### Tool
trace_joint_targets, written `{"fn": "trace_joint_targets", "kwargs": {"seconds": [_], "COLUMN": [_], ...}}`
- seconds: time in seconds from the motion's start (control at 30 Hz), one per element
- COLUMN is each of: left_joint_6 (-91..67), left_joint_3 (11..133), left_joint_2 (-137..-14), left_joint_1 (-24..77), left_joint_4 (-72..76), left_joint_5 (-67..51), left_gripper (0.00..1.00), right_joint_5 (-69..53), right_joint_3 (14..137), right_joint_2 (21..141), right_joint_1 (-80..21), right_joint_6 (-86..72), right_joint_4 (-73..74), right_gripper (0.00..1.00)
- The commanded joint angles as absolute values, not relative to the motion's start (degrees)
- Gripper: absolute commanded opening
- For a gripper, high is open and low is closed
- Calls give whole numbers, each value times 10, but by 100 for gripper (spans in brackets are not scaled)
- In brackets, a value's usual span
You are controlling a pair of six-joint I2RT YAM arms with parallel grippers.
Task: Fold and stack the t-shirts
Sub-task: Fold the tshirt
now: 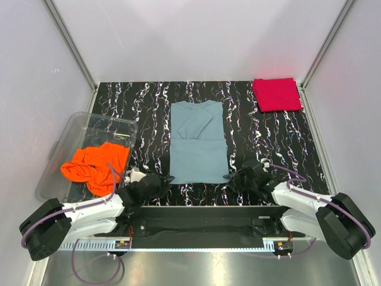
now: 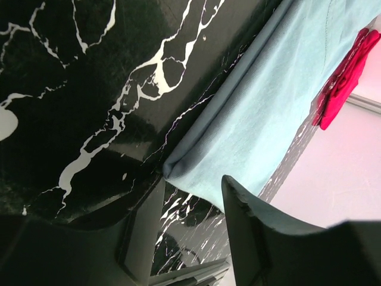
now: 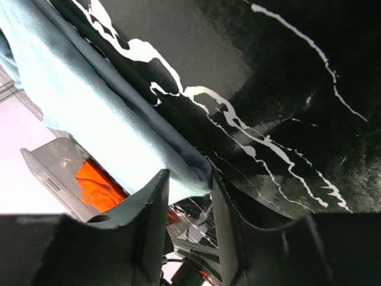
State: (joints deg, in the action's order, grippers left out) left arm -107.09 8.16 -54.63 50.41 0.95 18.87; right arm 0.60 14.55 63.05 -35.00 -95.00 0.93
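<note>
The grey-blue t-shirt (image 1: 197, 149) lies flat in the middle of the black, white-veined desk (image 1: 149, 101), folded into a tall narrow panel with its collar at the far end and one sleeve turned in across the chest; its long side edges run straight, with bare desk on both sides. The red t-shirt (image 1: 276, 94) sits folded square in the far right corner, well apart from the grey-blue one, its outer edge close to the desk's rim. The orange t-shirt (image 1: 95, 167) is crumpled in the clear plastic bin (image 1: 71, 134) at the left.

Both arms reach low to the near hem. The left claw (image 1: 158, 182) is at the near left corner of the grey-blue t-shirt; the left wrist view shows its jaws standing apart, the folded corner just ahead of the gap and the hem running under the right-hand finger (image 2: 250, 238). The right claw (image 1: 238, 177) is at the near right corner; in the right wrist view its jaws stand closer together, the cloth's corner hanging into the slot between them; whether they press it I cannot tell.

Between the two arms the near edge of the desk is open; the far half, beyond the collar, is bare across to the red t-shirt.
</note>
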Motion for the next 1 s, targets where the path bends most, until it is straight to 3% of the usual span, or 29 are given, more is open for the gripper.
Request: {"fn": "trace_joint_targets", "kwargs": {"seconds": [0.0, 0.17, 0.2, 0.23, 0.27, 0.3, 0.37, 0.7, 0.97], "left_joint_6": [-1150, -1155, -1156, -1154, -1153, -1152, -1148, -1095, -1003], "left_joint_3": [40, 34, 31, 26, 22, 16, 8, 18, 85], "left_joint_2": [-570, -571, -570, -564, -558, -553, -520, -278, -254], "left_joint_1": [504, 504, 504, 504, 503, 504, 504, 504, 503], "left_joint_4": [-80, -73, -71, -58, -51, -49, -58, -205, -279], "left_joint_5": [172, 185, 186, 190, 191, 189, 185, 182, 145], "left_gripper": [48, 38, 32, 28, 23, 9, 1, 0, 0], "right_joint_5": [61, 62, 63, 63, 62, 55, 41, 2, -35], "right_joint_3": [132, 135, 138, 141, 145, 148, 158, 197, 243], "right_joint_2": [650, 669, 675, 685, 689, 692, 692, 621, 592], "right_joint_1": [-356, -358, -358, -358, -358, -358, -358, -359, -374], "right_joint_6": [-940, -940, -936, -932, -924, -919, -891, -790, -741], "right_joint_4": [94, 94, 91, 89, 87, 87, 88, 138, 183], "right_gripper": [40, 36, 30, 14, 10, 6, 0, 0, 0]}}
